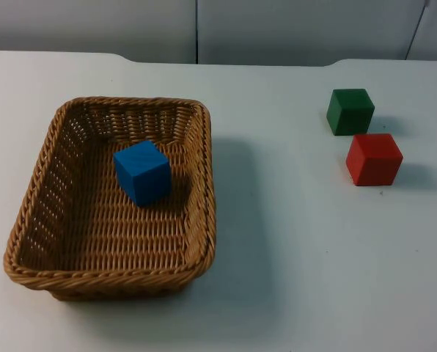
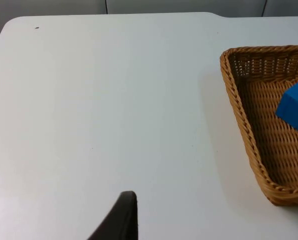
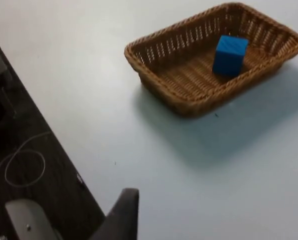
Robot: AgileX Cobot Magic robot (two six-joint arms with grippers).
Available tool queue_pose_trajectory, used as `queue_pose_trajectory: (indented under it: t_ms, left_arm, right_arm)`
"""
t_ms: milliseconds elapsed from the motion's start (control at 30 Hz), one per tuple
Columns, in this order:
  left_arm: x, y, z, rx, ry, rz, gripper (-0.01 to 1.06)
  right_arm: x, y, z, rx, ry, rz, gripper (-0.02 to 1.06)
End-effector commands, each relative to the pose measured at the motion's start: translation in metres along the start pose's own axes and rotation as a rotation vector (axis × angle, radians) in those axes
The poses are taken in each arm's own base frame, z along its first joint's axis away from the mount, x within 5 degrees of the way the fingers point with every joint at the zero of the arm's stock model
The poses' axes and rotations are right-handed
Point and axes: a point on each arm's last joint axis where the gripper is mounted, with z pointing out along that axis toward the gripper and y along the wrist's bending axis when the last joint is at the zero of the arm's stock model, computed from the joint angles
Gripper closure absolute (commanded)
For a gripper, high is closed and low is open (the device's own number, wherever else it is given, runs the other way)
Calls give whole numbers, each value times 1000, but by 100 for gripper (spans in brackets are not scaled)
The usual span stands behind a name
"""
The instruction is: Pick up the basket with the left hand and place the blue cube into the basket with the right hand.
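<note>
A brown wicker basket rests on the white table at the left. Inside it a blue cube sits upright on the woven floor, toward the far half. My left gripper hangs over bare table beside the basket, well apart from it, and the blue cube shows inside the rim. My right gripper is high and far back from the basket, above the table's edge, with the blue cube seen in the basket. Neither gripper holds anything that I can see.
A green cube and a red cube stand close together at the far right of the table. The grey partition wall closes the far side. Dark floor lies beyond the table edge.
</note>
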Motion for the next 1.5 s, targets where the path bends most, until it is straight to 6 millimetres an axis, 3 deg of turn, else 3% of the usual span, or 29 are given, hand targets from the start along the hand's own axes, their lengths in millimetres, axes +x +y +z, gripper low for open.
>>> queue_pose_trajectory:
  t_ms: [0, 100, 300, 600, 1467]
  left_arm:
    - [0, -1, 0, 8, -12, -14, 0]
    - [0, -1, 0, 8, -12, -14, 0]
    - [0, -1, 0, 8, -12, -14, 0]
    - [0, -1, 0, 8, -12, -14, 0]
    - [0, -1, 0, 8, -12, -14, 0]
  right_arm:
    - [5, 0, -4, 2, 50, -14, 6]
    - [15, 1, -11, -7, 87, -5, 6]
    - [31, 0, -34, 2, -74, 3, 6]
    - [33, -4, -24, 49, -93, 14, 6]
    - [32, -5, -25, 55, -95, 15, 0]
